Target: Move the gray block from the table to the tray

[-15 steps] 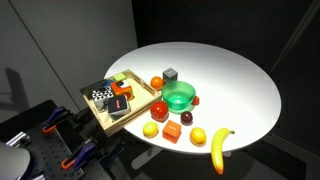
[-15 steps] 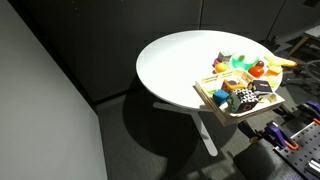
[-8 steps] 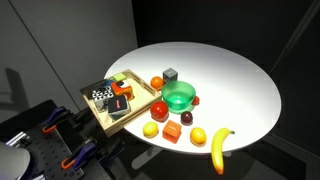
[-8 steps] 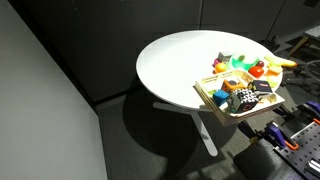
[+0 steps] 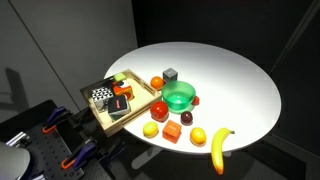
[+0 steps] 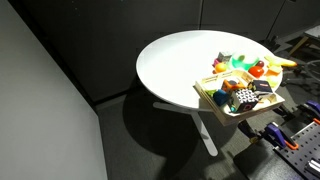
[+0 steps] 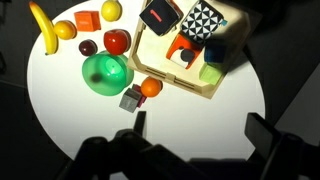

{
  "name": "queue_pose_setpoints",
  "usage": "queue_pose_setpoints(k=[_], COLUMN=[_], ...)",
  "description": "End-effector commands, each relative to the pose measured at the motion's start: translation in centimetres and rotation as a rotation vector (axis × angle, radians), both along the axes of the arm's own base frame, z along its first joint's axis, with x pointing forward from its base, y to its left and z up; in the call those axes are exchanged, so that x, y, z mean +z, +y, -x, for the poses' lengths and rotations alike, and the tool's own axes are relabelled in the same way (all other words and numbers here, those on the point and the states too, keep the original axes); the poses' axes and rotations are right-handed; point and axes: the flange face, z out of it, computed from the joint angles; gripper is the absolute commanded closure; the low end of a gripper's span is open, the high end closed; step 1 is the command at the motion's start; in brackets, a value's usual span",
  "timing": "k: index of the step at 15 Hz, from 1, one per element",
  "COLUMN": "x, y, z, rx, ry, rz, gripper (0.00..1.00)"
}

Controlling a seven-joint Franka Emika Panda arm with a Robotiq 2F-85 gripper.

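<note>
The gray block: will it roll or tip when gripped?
Probably rigid and light: the gray block looks like a small cube. Its flat faces should slide, not roll. The round orange fruit beside it may roll if nudged.

**Few legible markings**

Apart from a red mark like a 1 on the black block, no text, label, brand, number or sign can be read in any of the views. A printed surface is seen on the patterned block [image 7: 203, 20] inside the tray [image 7: 182, 86]. It is covered with a black-and-white geometric pattern, by which no letters or digits are formed. Finer print cannot be made out at this resolution.
</note>
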Motion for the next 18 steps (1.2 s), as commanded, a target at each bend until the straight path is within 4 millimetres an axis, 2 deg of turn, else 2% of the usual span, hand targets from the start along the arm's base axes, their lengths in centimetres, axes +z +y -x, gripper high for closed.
queue_pose_setpoints(k=[1, 3, 9, 14, 18], x=[0.7, 0.5, -1.7, -4.6, -6.9], y=[-1.2, -1.9, -3.4, -4.4, -5.4], z=[-3.3, -5.0, -10.0, -13.5, -15.7], rx=[-0.08, -0.128, -0.272, -0.37, -0.332], ry=[-0.022, -0.015, 0.084, 0.207, 0.252], rz=[-0.05, -0.057, -0.027, -0.003, -0.027], gripper=[0.0, 0.0, 0.0, 0.0, 0.0])
